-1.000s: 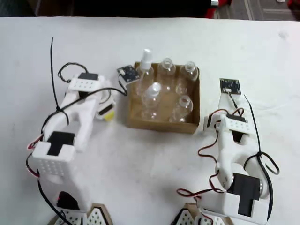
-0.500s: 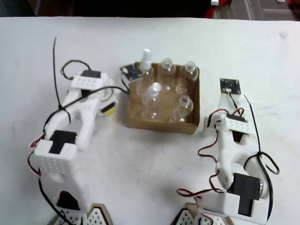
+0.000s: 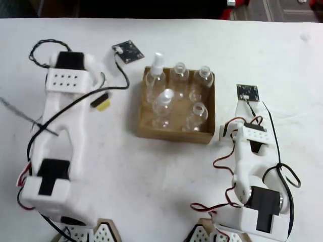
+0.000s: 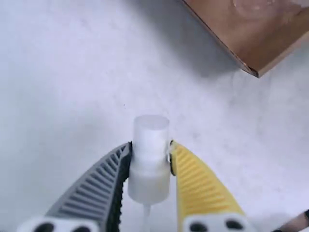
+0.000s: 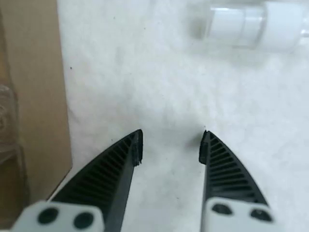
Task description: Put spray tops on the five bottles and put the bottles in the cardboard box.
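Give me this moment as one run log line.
left jaws: shut on spray top | right jaws: open, beside cardboard box | bottles: five in box

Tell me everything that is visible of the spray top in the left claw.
The spray top is white, plastic as it looks: a round cap on a wider collar, a thin tube leaving its base. The left claw is shut on it, grey finger one side, yellow finger the other. Behind it lies the white table; the cardboard box stands apart.
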Controlling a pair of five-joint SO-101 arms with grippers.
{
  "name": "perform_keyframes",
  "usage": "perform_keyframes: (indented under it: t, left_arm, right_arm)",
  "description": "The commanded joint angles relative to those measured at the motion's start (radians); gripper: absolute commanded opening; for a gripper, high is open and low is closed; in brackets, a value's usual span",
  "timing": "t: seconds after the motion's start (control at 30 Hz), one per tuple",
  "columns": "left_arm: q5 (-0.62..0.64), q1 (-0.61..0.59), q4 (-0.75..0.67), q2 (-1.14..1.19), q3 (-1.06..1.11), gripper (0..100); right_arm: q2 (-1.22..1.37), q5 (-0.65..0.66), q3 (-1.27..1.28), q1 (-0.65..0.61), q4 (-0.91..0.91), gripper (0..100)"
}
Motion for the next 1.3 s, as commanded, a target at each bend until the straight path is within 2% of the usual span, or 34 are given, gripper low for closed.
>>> perform_keyframes:
  t: [0.0,0.27,0.4,0.47,0.57,0.63,0.8,0.97,1.1,1.27]
  left_arm:
    - [0.011,0.039,0.1,-0.168,-0.08,2]
    - [0.011,0.185,0.106,-0.518,-0.064,2]
    - [0.011,0.255,0.072,-0.704,0.144,2]
    - [0.011,0.275,-0.035,-0.789,0.282,2]
    - [0.058,0.298,-0.279,-0.923,0.463,2]
    - [0.184,0.298,-0.43,-1.006,0.559,2]
    - [0.47,0.306,-0.666,-1.118,0.657,2]
    - [0.671,0.309,-0.899,-1.075,0.657,2]
    - [0.838,0.397,-1.131,-1.012,0.657,2]
    - [0.904,0.536,-1.47,-0.811,0.657,2]
  right_arm:
    - [-0.005,0.011,-0.043,-0.008,-0.016,17.3]
    - [-0.005,0.011,-0.043,-0.008,-0.016,17.3]
    - [-0.004,0.011,-0.043,-0.008,-0.016,17.3]
    - [-0.004,0.011,-0.041,-0.008,-0.016,17.3]
    - [-0.004,0.011,-0.041,-0.008,-0.016,17.3]
    - [-0.004,0.011,-0.041,-0.008,-0.016,17.3]
    - [-0.004,0.011,-0.041,-0.008,-0.016,17.3]
    - [-0.002,0.011,-0.041,-0.008,-0.016,17.3]
    - [-0.002,0.011,-0.041,-0.008,-0.016,17.3]
    - [-0.002,0.011,-0.041,-0.008,-0.016,17.3]
